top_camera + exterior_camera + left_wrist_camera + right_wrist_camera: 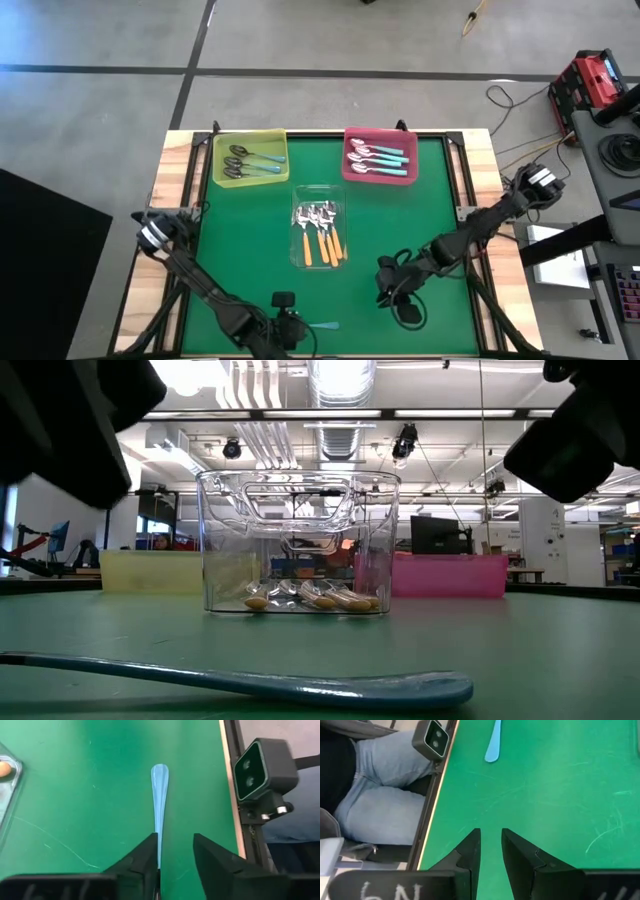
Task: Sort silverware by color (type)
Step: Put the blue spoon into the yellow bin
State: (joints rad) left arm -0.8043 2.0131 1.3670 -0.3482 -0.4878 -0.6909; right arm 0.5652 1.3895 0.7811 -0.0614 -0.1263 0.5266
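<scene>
Spoon: blue-handled spoon (159, 800) lies flat on the green table (250, 250) near its front edge; light, stiff, slick handle
Left gripper (175, 862): fingers parted, handle beside one finger, nothing clamped
Right gripper (490, 847): slightly apart, empty
Best hold: likely mid-handle
Trays: yellow tray (250, 158), pink tray (380, 157), clear tray (319, 228)

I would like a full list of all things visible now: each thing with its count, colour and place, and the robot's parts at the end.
Table: one, green mat, wooden edges.
Yellow tray: one, far left; three teal-handled spoons inside.
Pink tray: one, far right; about four teal-handled spoons inside.
Clear tray: one, centre; several orange-handled spoons inside.
Loose teal spoon: one, near edge, lying on the mat.
Person: one, jeans, seated beside the table.
Left gripper: open, over the loose spoon's end.
Right gripper: slightly open, empty, near right.
</scene>
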